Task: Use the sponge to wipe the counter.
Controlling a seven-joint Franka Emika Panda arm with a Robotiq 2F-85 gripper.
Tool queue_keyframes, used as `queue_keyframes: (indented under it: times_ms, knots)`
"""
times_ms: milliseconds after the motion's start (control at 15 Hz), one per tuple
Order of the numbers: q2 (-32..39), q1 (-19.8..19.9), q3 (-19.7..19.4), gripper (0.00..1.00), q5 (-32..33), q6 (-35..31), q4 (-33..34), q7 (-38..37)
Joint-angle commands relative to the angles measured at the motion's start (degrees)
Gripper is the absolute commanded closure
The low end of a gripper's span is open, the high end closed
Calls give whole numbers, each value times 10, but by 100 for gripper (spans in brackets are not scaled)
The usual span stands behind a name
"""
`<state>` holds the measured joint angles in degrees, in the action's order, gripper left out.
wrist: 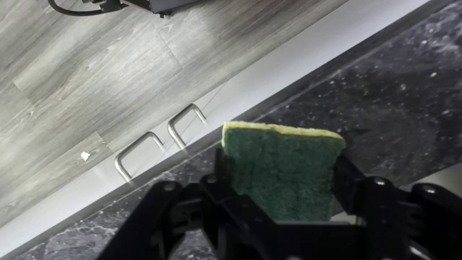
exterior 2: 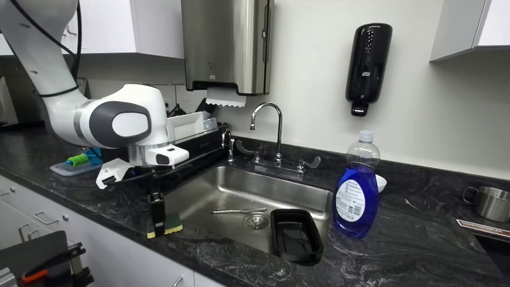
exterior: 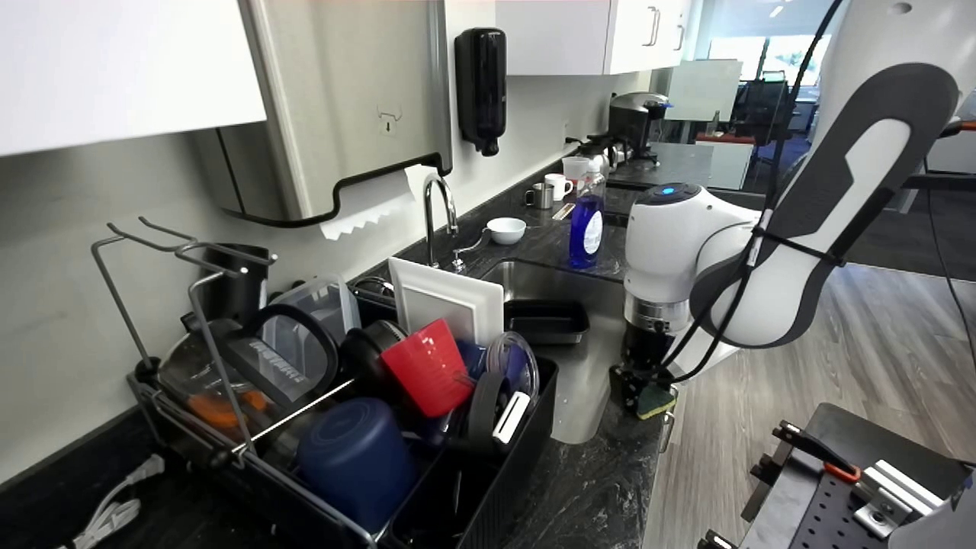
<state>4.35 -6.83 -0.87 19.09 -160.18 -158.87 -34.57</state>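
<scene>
The sponge (wrist: 283, 173) is a block with a dark green top layer and a yellow underside. My gripper (wrist: 281, 162) is shut on it, with one finger on each side. In both exterior views the sponge (exterior: 656, 399) (exterior 2: 172, 225) is low at the counter's front edge, beside the sink. The gripper (exterior 2: 157, 215) points down over it; in an exterior view the gripper (exterior: 640, 385) partly hides it. The sponge looks on or just above the black marbled counter (exterior 2: 223, 255); contact is not clear. White specks show on the counter (wrist: 389, 108) in the wrist view.
The sink (exterior 2: 235, 175) holds a black tray (exterior 2: 297, 235) and a piece of cutlery (exterior 2: 239, 210). A blue soap bottle (exterior 2: 356, 195) stands beside it. A loaded dish rack (exterior: 488, 488) is on the other side. A cart (exterior: 839, 488) stands before the cabinets.
</scene>
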Motion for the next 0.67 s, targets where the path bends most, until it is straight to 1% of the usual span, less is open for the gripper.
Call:
queue_keyframes:
  times_ms: [0,200,600]
  knots:
    - [31,-22,30,56,-6,-13,0,20]
    - [32,-25,37,56,-2,-13,0,18]
    - [35,-4,3,56,24,-7,0,5]
